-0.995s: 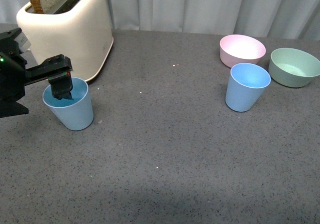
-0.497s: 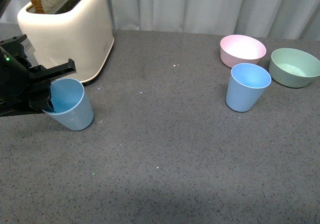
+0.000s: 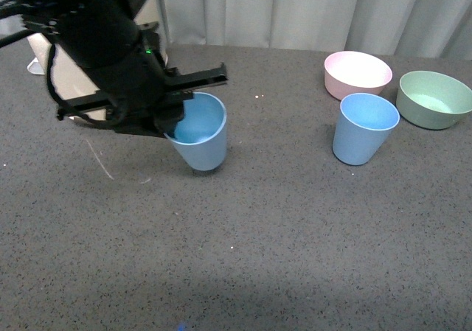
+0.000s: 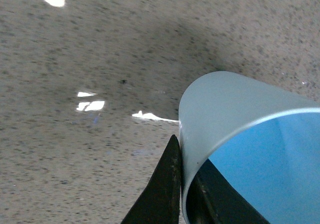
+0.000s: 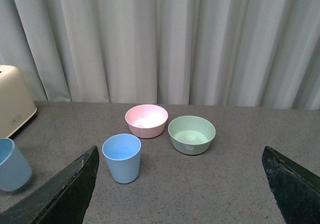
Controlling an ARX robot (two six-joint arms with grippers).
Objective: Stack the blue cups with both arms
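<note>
Gripping one blue cup (image 3: 200, 136) by its rim, a finger inside and a finger outside the wall, the left end effector (image 3: 179, 117) holds it tilted over the middle-left of the table (image 3: 295, 235). The other blue cup (image 3: 364, 128) stands upright well to the right, just in front of the pink bowl (image 3: 358, 73) and beside the green bowl (image 3: 434, 99). The right end effector (image 5: 180, 154) has its jaws spread wide.

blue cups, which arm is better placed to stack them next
Left, likely. The left claw pinches the rim of one blue cup, tilted. The right claw is open and empty, back from the standing cup.
</note>
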